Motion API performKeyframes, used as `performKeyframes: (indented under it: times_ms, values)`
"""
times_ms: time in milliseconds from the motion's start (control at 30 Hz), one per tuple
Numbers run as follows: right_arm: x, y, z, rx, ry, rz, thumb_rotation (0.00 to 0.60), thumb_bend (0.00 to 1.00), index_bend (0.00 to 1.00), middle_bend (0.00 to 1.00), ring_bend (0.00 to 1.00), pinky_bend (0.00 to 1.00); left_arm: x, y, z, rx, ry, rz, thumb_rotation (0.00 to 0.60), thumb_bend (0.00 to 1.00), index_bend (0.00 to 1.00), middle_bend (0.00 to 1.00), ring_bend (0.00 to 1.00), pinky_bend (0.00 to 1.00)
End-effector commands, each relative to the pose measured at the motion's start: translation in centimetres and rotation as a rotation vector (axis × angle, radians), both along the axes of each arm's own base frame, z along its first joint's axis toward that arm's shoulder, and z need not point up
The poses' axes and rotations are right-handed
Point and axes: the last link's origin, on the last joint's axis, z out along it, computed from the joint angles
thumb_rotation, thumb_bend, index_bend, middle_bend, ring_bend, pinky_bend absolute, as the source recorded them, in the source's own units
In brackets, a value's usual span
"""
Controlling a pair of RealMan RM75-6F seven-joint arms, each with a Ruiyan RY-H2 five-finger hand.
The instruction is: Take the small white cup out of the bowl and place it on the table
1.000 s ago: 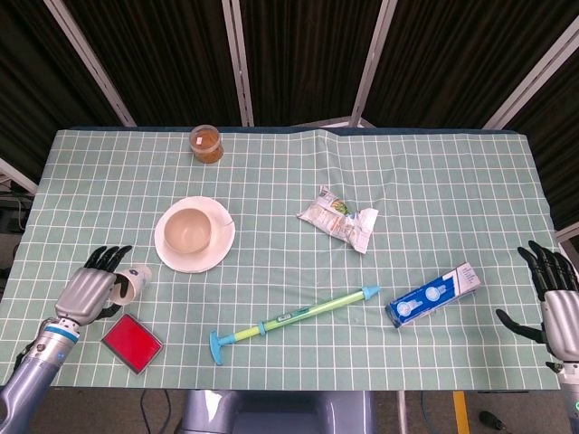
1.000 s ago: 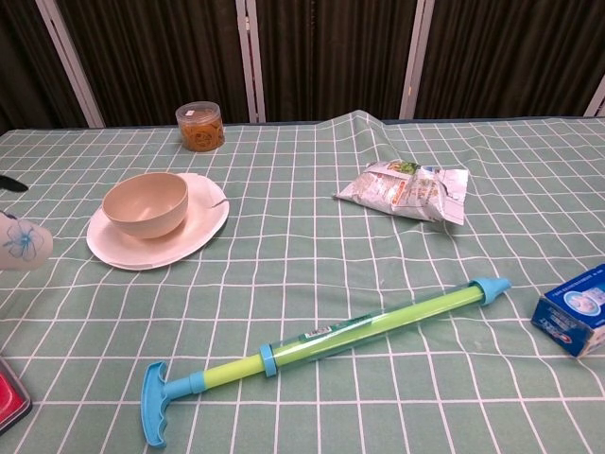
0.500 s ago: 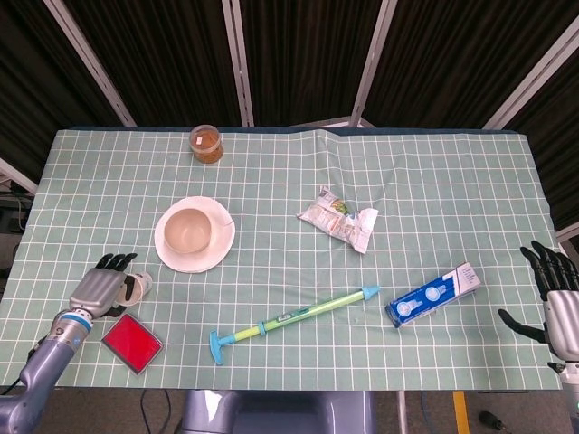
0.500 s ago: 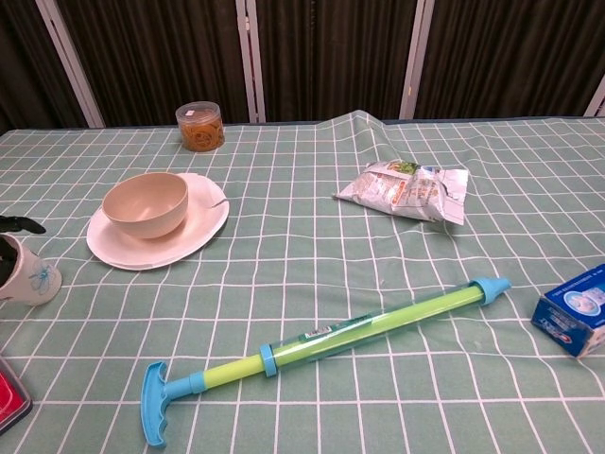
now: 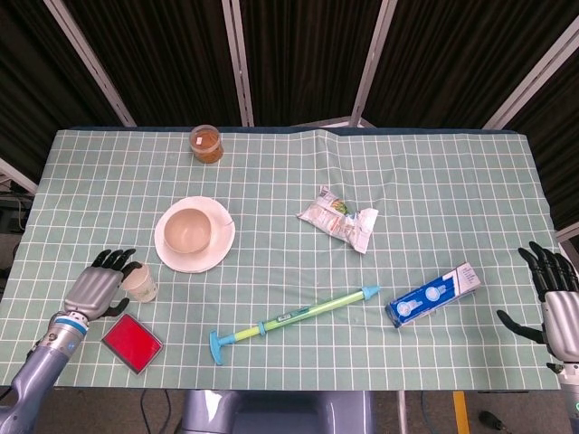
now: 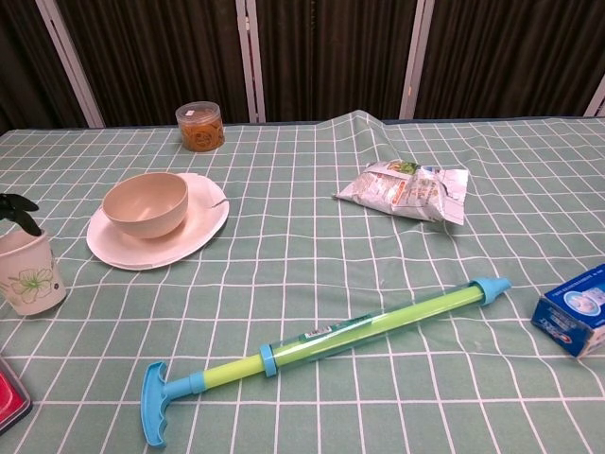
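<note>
Left hand (image 5: pixel 93 288) partly hides the upright cup (image 5: pixel 141 283).

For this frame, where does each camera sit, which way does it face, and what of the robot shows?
Head view: high, looking steeply down on the table; left hand beside the small white cup, right hand at the edge.
Chest view: low, facing across the table toward dark curtains; only dark fingertips behind the cup.
Shared: cup, bowl, water pump.

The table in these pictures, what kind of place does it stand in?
Probably a robot test bench, not a home: a checked green tablecloth, dark curtains with metal poles behind, and unrelated props such as a toothpaste box and a toy water pump.
</note>
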Motion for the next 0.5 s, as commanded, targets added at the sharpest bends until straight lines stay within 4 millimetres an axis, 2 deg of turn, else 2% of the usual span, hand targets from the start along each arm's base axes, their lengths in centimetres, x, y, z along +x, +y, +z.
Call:
performKeyframes:
  times_ms: [33,200,333,500]
  values:
    - [0.0,0.0,0.0,-0.001,0.0,0.001,0.6,0.09,0.07,0.0,0.0,0.0,0.1,-0.9,1.2,0.034,-0.028,-0.002,0.6,0.41,0.15,0.0,0.0,0.0]
    - [0.0,0.0,-0.1,0.001,0.005,0.0,0.6,0.09,0.07,0.0,0.0,0.0,0.6,-2.7,3.3,0.137,-0.124,-0.021,0.6,0.41,0.11,0.0,0.0,0.0]
    - [0.1,0.0,-0.2,0.005,0.011,0.001,0.6,0.09,0.07,0.0,0.0,0.0,0.5,-4.1,4.4,0.23,-0.159,-0.049,0.6,0.41,0.03,0.0,0.0,0.0]
    - [0.1,-0.1,-0.5,0.013,0.023,0.004,0.6,0.09,0.07,0.0,0.0,0.0,-0.3,-6.6,5.4,0.388,-0.155,-0.093,0.6,0.33,0.0,0.0,0.0,0.0]
